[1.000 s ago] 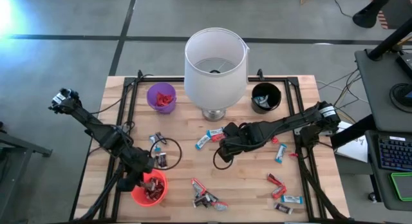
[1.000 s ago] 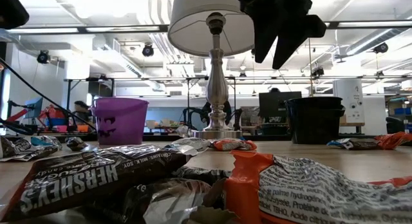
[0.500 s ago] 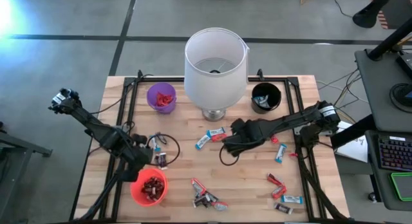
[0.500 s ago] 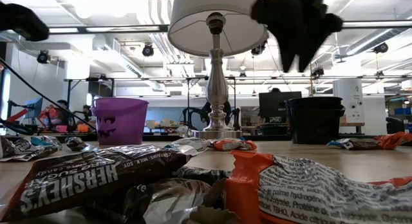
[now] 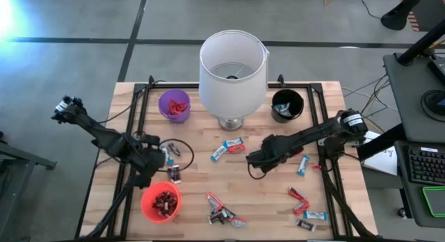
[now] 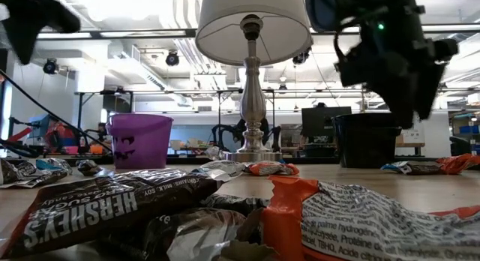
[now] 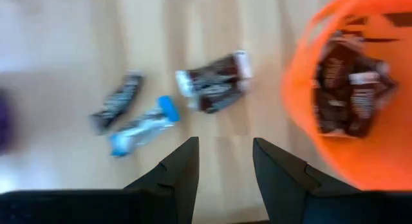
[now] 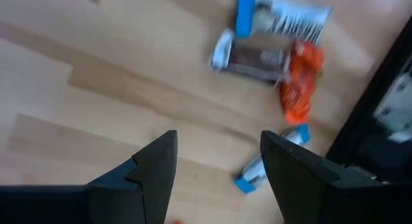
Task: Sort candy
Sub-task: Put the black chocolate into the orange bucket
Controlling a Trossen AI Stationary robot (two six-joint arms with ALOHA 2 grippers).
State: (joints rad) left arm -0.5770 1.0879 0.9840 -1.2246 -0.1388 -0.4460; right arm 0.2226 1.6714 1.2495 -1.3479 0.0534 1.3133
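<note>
The candy lies scattered over the tabletop; a small group [image 5: 170,160] sits near the left edge beside the left gripper [image 5: 154,163], three pieces rest at the middle in front of the lamp [image 5: 233,68], a heap [image 5: 221,210] lies at the front edge, and more pieces [image 5: 303,206] sit toward the front right corner; some is already sorted into the orange cup [image 5: 160,202], the purple cup [image 5: 174,106] and the black cup [image 5: 287,105]. The left gripper hovers just behind the orange cup, its fingers [image 7: 182,174] parted with nothing between them; the right gripper [image 5: 256,158] hangs over the middle of the tabletop, spread wide and empty. These bars look light and stiff at the core, with slick, crinkly wrappers that would likely slide under a push; a pinch across the narrow middle seems safest, the flat crimped ends being prone to slip. The left wrist view gives the closest look at the dark bars piled inside the orange cup [image 7: 360,89]; the low view alone shows lettering on a brown wrapper [image 6: 105,205]; only the high view lays out the whole spread.
</note>
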